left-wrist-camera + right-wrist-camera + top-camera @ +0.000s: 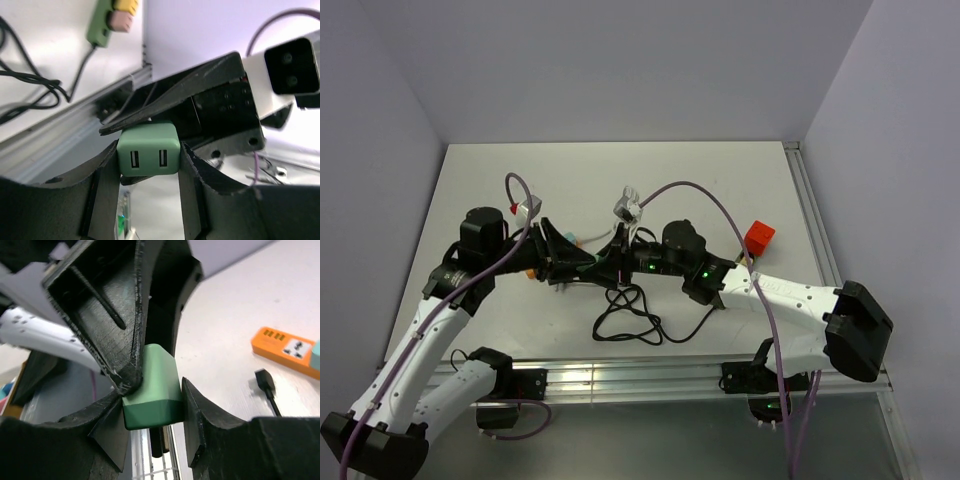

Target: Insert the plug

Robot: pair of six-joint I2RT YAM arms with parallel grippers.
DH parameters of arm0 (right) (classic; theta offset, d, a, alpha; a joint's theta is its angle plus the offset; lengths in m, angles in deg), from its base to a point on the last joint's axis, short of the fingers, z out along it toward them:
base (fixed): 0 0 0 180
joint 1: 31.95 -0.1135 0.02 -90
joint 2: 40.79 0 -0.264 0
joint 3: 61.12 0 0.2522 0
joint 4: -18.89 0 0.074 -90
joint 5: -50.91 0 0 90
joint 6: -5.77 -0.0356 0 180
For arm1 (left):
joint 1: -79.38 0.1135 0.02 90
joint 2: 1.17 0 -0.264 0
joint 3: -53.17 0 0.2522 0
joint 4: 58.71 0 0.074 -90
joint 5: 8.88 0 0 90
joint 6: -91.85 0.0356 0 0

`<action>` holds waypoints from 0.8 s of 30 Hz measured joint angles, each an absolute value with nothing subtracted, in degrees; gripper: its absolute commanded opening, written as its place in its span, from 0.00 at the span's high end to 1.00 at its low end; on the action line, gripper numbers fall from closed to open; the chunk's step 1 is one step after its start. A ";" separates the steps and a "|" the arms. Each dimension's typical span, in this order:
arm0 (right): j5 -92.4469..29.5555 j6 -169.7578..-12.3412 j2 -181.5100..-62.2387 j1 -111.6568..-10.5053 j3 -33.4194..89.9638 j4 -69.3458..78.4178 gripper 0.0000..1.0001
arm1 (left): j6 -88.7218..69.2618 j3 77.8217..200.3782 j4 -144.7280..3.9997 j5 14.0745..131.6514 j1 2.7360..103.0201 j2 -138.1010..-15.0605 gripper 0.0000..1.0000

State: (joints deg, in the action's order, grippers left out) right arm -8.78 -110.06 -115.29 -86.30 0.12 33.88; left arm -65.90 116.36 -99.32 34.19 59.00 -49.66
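A green USB wall adapter (148,149) with two ports is held in the air between both grippers, which meet nose to nose over the table's middle. My left gripper (148,156) is shut on its two sides. My right gripper (152,401) is shut on it from the opposite end, its fingers crossing the left ones. In the right wrist view the adapter (155,385) shows dark prongs below it. In the top view the left gripper (580,262) and the right gripper (617,262) hide most of the adapter. An orange power strip (287,345) lies on the table.
A coiled black cable (630,318) lies in front of the grippers; a black plug (265,382) lies near the orange strip. A green strip with yellow and pink blocks (107,20) shows in the left wrist view. A red cube (758,236) sits at the right.
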 measured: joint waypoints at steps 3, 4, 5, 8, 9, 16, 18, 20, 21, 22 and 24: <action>-14.64 -110.58 -115.77 -88.12 0.12 31.81 0.95 | -63.49 116.47 -101.22 37.79 59.00 -49.77 1.00; -16.13 -110.61 -115.99 -88.60 0.12 31.20 0.86 | -62.44 116.54 -101.83 38.82 59.00 -49.77 1.00; -17.31 -110.56 -116.17 -89.01 0.28 30.41 0.76 | -61.70 116.67 -102.40 39.41 58.89 -49.82 1.00; -19.86 -110.71 -116.47 -89.93 0.80 27.96 0.34 | -58.31 117.85 -104.94 42.16 58.06 -50.56 1.00; -20.43 -111.04 -116.47 -90.26 1.22 27.22 0.31 | -57.00 118.57 -105.85 43.39 57.55 -50.84 1.00; -28.37 -110.26 -110.51 -90.56 1.74 17.73 0.24 | -47.78 126.17 -115.45 59.06 56.50 -53.60 1.00; -31.58 -110.32 -107.07 -89.82 1.76 13.29 0.25 | -46.20 126.33 -117.44 65.29 56.81 -53.40 1.00; -34.60 -110.67 -103.95 -88.86 1.76 9.23 0.26 | -45.31 126.31 -118.95 70.80 56.88 -53.40 1.00; -36.54 -111.17 -102.42 -88.31 1.76 6.43 0.26 | -45.07 126.28 -119.56 73.68 56.92 -53.40 1.00; -37.13 -111.39 -101.30 -87.98 1.76 5.56 0.26 | -44.76 126.20 -120.04 76.28 56.96 -53.38 1.00; -38.86 -111.89 -98.83 -87.48 1.56 2.98 0.27 | -44.72 125.47 -120.52 81.68 57.01 -53.40 1.00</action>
State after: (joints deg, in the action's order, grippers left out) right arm -38.86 -111.89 -98.83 -87.48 1.56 2.98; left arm -44.72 125.47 -120.52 81.68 57.01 -53.40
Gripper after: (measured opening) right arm 0.738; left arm 0.480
